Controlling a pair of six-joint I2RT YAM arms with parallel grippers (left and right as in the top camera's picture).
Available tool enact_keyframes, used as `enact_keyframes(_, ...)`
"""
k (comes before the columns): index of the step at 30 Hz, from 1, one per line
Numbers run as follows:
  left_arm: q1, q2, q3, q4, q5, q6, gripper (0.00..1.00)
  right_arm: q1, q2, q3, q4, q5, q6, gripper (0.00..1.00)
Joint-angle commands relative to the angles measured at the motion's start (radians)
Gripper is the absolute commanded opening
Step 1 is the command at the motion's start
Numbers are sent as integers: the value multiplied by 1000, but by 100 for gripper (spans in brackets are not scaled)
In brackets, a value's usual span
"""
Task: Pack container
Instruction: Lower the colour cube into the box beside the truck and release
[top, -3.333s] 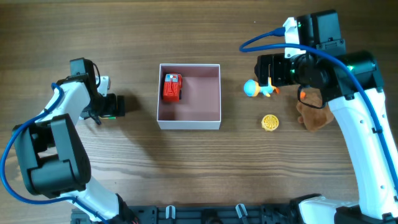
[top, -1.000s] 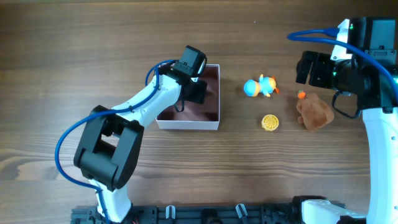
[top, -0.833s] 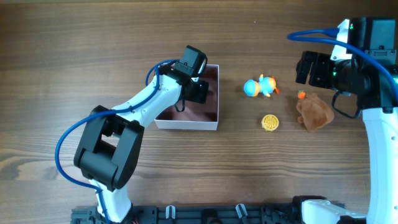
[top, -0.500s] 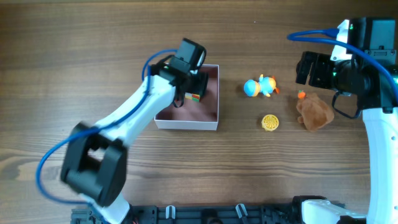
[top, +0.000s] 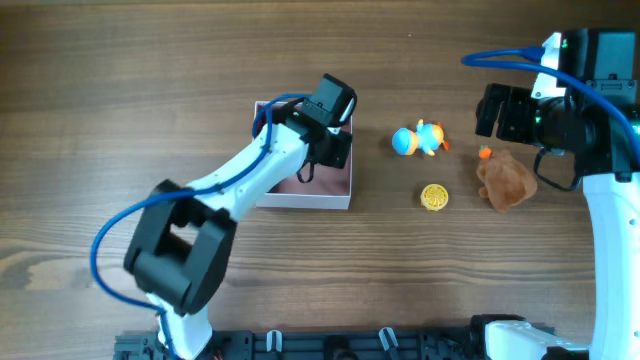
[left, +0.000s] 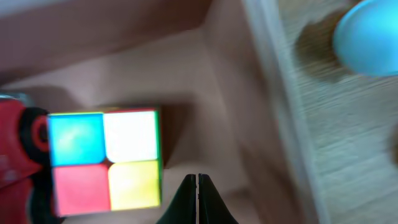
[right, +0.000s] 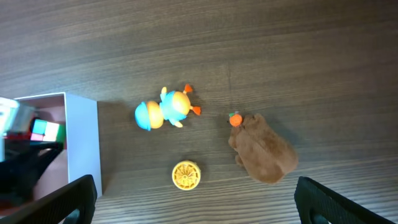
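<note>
Where it lies about mid-table, a little toward the far edge, the container (top: 300, 200) holds a multicolour cube (left: 106, 158) beside a red toy car (left: 15, 155). The left gripper (left: 196, 186) hangs over them, fingers pressed together on nothing. Toward the right edge: duck toy (top: 417, 140), yellow disc (top: 434, 197), brown plush (top: 505, 180); right gripper (top: 492, 110) above, fingers spread wide, empty.
</note>
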Motion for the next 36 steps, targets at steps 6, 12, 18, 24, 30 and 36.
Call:
enact_keyframes(6, -1, 111, 3, 117, 11, 81, 6, -2, -2, -1, -10, -9, 0, 100)
enact_keyframes(12, -1, 111, 3, 140, -127, 80, 7, -2, -2, -1, -10, -9, -4, 100)
enact_keyframes(18, -1, 111, 3, 140, -241, 80, 11, -2, -2, -1, -10, -9, -4, 100)
enact_keyframes(24, -1, 111, 3, 198, -255, 81, 17, -2, -2, -1, -11, -9, -4, 100)
enact_keyframes(30, -2, 109, 3, 207, -255, 80, 19, -2, -2, -1, -11, -9, -4, 100)
enact_keyframes(36, -12, -21, 3, 162, -260, 81, 39, -2, -2, -1, -18, -9, -7, 100)
